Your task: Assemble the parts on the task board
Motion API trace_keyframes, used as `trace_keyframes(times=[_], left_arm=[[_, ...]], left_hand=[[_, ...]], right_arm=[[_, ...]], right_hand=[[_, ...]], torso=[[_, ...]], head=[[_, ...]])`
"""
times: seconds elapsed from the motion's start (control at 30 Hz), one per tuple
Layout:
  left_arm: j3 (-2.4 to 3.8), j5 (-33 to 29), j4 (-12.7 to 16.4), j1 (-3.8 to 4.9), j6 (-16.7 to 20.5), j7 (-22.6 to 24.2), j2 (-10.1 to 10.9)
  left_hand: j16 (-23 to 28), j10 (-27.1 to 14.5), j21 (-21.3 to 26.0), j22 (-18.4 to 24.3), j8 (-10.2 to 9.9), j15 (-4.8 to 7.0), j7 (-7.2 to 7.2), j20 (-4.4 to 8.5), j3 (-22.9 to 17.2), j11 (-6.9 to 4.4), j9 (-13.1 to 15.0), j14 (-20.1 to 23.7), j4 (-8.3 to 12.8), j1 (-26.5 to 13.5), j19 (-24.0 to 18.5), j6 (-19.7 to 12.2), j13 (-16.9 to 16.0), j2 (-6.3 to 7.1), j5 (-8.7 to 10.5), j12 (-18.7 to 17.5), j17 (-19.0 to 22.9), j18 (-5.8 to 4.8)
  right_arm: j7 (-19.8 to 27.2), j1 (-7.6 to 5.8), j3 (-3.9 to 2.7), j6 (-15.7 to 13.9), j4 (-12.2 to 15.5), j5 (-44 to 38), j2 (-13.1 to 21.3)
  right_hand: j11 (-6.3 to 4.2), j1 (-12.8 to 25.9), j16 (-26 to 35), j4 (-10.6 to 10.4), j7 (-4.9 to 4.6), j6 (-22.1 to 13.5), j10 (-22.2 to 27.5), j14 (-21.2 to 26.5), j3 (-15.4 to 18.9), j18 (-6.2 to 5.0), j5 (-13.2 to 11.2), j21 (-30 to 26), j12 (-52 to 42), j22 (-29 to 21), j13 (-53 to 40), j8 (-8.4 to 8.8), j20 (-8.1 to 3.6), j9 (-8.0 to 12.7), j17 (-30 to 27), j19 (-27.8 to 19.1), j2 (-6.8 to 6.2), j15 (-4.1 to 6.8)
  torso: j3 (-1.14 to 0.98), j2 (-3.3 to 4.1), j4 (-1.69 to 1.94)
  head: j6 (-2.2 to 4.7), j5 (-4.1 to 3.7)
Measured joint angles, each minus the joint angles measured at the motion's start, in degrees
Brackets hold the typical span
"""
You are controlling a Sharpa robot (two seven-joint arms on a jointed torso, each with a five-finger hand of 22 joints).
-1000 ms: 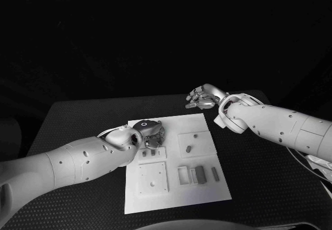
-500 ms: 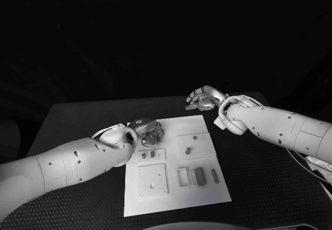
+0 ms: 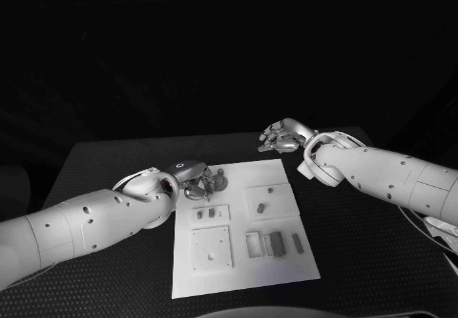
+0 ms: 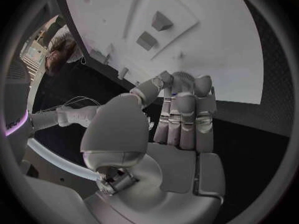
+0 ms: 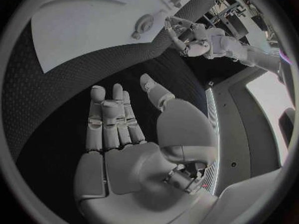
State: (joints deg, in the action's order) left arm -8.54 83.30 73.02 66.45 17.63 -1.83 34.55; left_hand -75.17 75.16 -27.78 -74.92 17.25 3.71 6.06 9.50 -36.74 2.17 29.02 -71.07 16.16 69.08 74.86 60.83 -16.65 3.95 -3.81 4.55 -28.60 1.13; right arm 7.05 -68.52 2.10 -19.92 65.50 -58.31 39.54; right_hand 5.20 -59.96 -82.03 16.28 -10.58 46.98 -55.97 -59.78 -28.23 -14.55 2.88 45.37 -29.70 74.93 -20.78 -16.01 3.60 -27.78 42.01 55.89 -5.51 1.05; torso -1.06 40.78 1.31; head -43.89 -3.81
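In the head view, the flat white rectangular task board (image 3: 243, 228) was seen lying in the middle of the black textured counter (image 3: 114, 165), with small grey parts (image 3: 276, 242) resting in its shallow raised frames. The left robot hand (image 3: 198, 181) was placed at the board's far left corner, its fingers partly curled over the edge; whether anything was touched there could not be told from above. In the left wrist view the fingers (image 4: 184, 117) of that hand were shown bent forward together above the board just inside its edge (image 4: 206, 59), with a small part held at their tips – and two dark parts (image 4: 154, 30) were seen on the board beyond.

The right robot hand (image 3: 282, 138) was held beyond the board's far right corner, clear of it. Only in the right wrist view was its palm (image 5: 124, 149) revealed – fingers extended and slightly apart, empty, over the bare counter, with the board's corner (image 5: 93, 30) well ahead.
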Motion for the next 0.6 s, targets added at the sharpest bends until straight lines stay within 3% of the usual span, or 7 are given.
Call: trace_keyframes(times=[0.23,0.6], left_arm=[[-0.03,-0.11,0.60,0.00,-0.36,-0.03,1.36],[-0.26,-0.09,0.27,-0.06,-1.03,-0.10,1.63]], left_hand=[[0.00,0.19,0.00,0.00,0.00,0.05,0.08,-0.09,-0.04,0.19,0.01,-0.05,0.05,0.05,0.09,0.07,0.00,0.06,0.11,0.00,0.01,0.00],[0.00,0.18,0.00,0.01,-0.02,0.06,0.08,-0.13,-0.12,0.19,0.03,-0.06,0.15,0.05,0.13,0.07,-0.03,0.10,0.03,-0.10,0.01,0.00]], right_arm=[[-0.03,0.00,0.00,0.00,-0.04,0.01,0.15],[-0.03,0.00,0.00,0.01,-0.07,0.01,0.11]], right_hand=[[0.03,0.00,-0.22,0.00,-0.01,-0.01,-0.02,0.00,0.00,0.02,0.00,0.00,0.22,-0.01,0.00,0.00,0.00,0.00,0.00,0.00,0.00,0.00],[0.14,0.00,-0.22,0.00,-0.01,-0.02,-0.12,-0.09,0.00,0.30,0.00,0.00,0.22,-0.01,0.05,0.00,0.00,0.00,0.01,0.00,0.00,-0.09]], torso=[[0.04,0.05,0.05],[0.08,0.09,-0.07]], head=[[0.00,0.23],[0.13,0.65]])
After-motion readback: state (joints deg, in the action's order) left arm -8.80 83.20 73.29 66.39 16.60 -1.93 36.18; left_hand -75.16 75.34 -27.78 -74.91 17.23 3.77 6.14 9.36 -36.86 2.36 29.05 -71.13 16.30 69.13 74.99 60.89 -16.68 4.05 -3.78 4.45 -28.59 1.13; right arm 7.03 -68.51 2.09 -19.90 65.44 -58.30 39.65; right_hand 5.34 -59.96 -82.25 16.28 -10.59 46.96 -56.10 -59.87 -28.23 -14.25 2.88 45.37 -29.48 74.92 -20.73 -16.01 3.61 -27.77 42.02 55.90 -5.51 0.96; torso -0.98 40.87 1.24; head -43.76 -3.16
